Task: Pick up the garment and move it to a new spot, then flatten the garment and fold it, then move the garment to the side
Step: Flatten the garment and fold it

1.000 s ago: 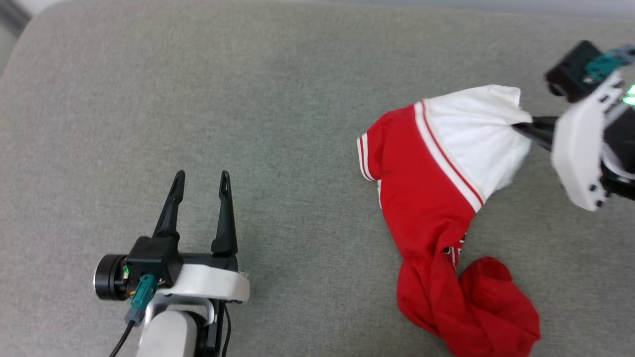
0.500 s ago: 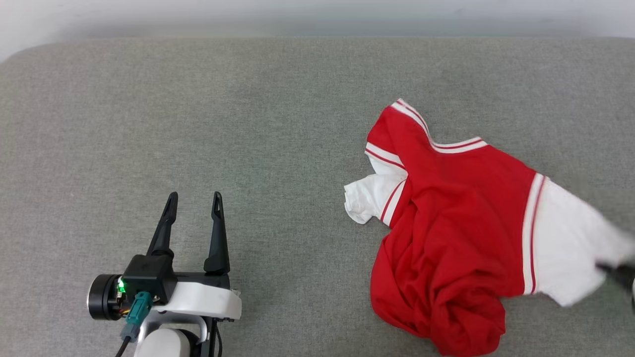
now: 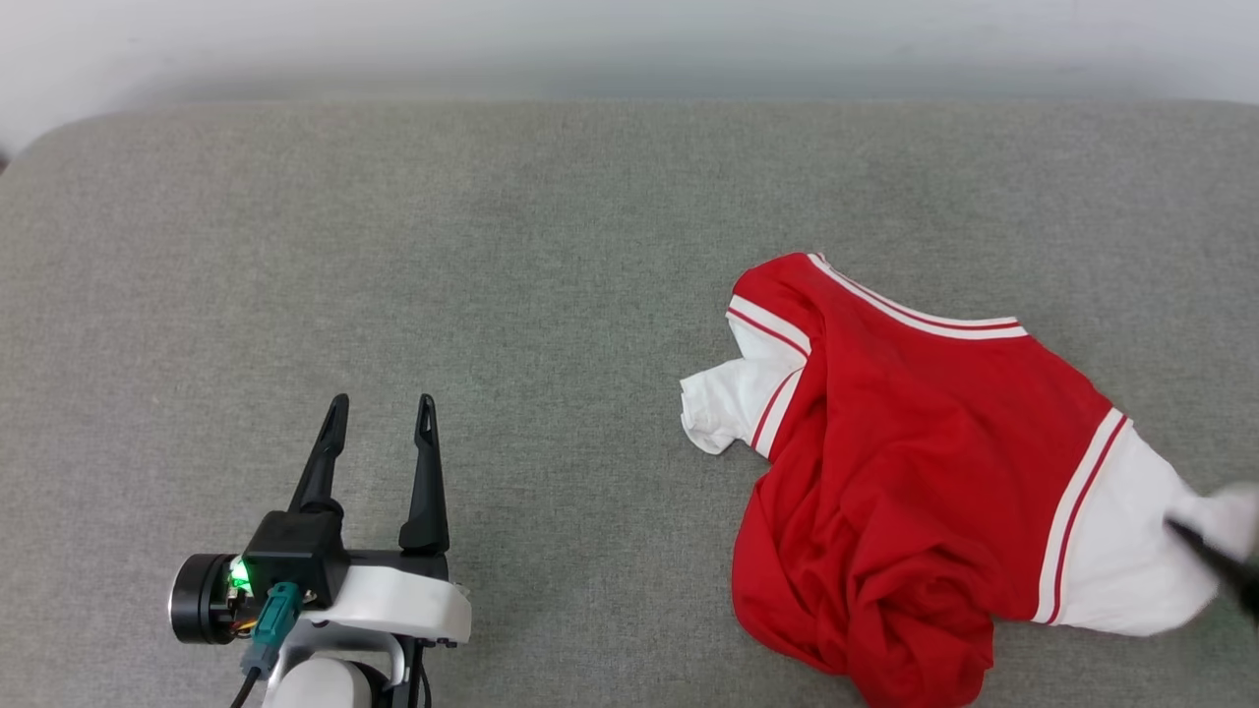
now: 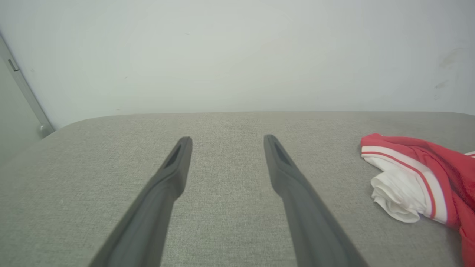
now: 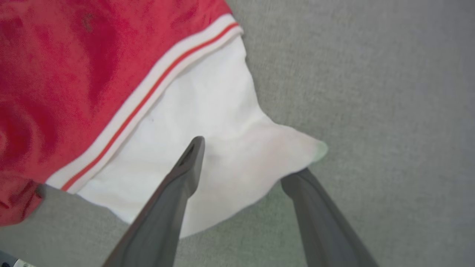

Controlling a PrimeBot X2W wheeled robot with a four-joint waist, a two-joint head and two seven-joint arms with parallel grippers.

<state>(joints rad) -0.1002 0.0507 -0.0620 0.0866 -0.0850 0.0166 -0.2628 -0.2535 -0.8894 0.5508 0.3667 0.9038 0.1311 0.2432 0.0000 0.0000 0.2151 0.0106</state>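
Note:
The garment, a red jersey with white sleeves and striped trim, lies crumpled on the right of the grey cushion. Its lettering is hidden. My right gripper is open at the right-hand white sleeve: one finger lies over the cloth and the other has its tip at the sleeve's edge. In the head view a dark, blurred finger of it shows at the right edge. My left gripper stands open and empty at the lower left, well apart from the garment, which lies to its right.
The grey cushion's rounded back edge meets a pale wall. A wide stretch of bare cushion lies between my left gripper and the garment. A grey door frame stands at the far left.
My right gripper has opened and let go of the white sleeve. The garment, lifted one second ago, now lies on the cushion. The head view has shifted. My left gripper stays open.

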